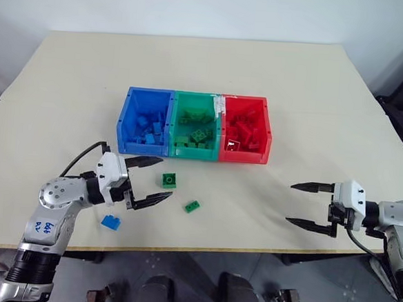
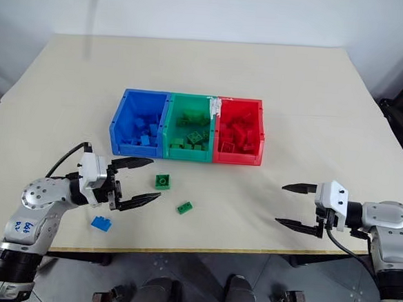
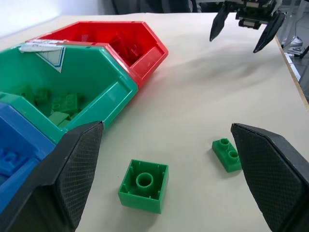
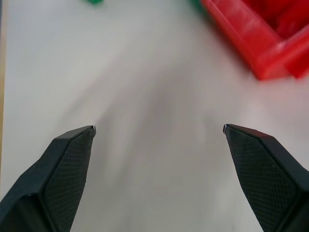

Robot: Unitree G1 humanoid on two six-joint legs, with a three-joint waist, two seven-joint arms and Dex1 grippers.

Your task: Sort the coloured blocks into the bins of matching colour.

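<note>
Beige tabletop point(image 1: 295, 102) carries the three joined bins at its middle: blue bin point(image 1: 124, 121), green bin point(image 1: 180, 104) and red bin point(image 1: 264, 128) side by side, each already holding bricks of its own colour. Three loose bricks lie on the near side of the bins. A square green block point(image 1: 170, 180) sits just in front of the green bin, a smaller green block point(image 1: 192, 206) lies a little nearer the table edge, and a blue block point(image 1: 111, 222) rests close to the front edge, beside the left forearm.

Reaching in from the front left corner, the left gripper point(image 1: 149, 182) points roughly level toward the square green block. Its jaws stand wide apart and empty, the fingertips just short of that block; in the wrist view both green blocks lie between the two fingers point(image 3: 77, 169).

Over the bare table near the front right edge, well apart from the bins and blocks, the right gripper point(image 1: 296, 204) points leftward across the table, jaws spread wide, holding nothing.
</note>
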